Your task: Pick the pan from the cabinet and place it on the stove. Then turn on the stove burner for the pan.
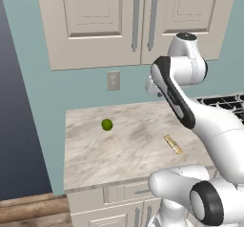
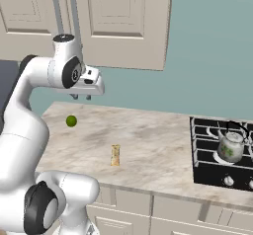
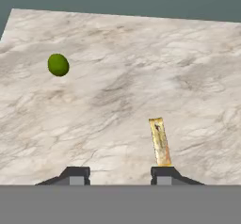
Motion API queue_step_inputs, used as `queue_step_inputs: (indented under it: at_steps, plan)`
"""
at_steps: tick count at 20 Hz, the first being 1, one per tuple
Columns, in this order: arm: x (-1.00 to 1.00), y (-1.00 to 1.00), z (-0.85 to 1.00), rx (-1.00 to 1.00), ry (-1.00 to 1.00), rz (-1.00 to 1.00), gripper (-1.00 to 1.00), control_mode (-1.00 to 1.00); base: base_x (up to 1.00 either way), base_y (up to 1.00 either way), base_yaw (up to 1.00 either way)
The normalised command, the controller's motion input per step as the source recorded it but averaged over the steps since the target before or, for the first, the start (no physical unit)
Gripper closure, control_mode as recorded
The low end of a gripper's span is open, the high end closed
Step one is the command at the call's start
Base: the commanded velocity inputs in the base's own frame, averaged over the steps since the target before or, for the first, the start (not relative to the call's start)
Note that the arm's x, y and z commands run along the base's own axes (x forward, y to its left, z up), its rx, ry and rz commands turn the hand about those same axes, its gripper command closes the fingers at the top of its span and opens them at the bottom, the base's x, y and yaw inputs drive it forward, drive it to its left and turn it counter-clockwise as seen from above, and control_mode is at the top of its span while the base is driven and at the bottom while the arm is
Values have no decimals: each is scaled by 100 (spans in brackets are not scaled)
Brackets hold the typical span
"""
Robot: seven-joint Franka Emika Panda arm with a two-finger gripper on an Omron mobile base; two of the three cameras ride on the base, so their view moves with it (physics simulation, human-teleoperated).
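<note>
The pan lay, as we judged it, behind the shut doors of the cabinet point(image 1: 138, 21), since we could see it on no surface.

From the left base view, both panelled doors were closed, their two silver bar handles point(image 1: 144, 21) standing side by side at the middle seam. Our arm rose from the lower right, and its wrist sat just below the cabinet's bottom edge, under the right-hand door. A lime point(image 1: 106, 124) rested on the counter point(image 1: 128, 149) toward the back left, and a thin wrapped bar point(image 1: 173, 144) lay further right and nearer the front. The edge of the stove point(image 1: 226, 102) showed at the right.

From the right base view, our tool point(image 2: 81, 97) hung pointing down over the back of the counter, below the cabinet and slightly right of the handles. Its two short fingertips stood apart with nothing between them. The stove lay well apart to the right, with a small kettle point(image 2: 230, 146) on one burner and silver knobs point(image 2: 228, 180) along its front.

From the hand view, we looked down on the marble, the lime to the upper left and the bar reaching up from just beside one fingertip point(image 3: 162, 175). The fingertips stood partly open and empty.

We reckoned the coming move turned on this: the handles were above the tool, their long axes vertical, so the tool had to rise and turn toward the doors.
</note>
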Motion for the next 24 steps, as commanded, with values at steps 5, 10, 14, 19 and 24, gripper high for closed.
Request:
queue_step_inputs:
  at_steps: [5,10,14,19,24]
  plan:
    - [-4,4,9,0,-14,0,-100,-100,0,0,0]
    - [-18,6,42,0,-41,1,-100,-100,0,0,0]
    - [-8,23,48,0,-41,0,-100,-100,0,0,0]
    - [-9,27,48,0,-39,0,-100,-100,0,0,0]
    - [-3,16,59,0,-35,0,-100,-100,0,0,0]
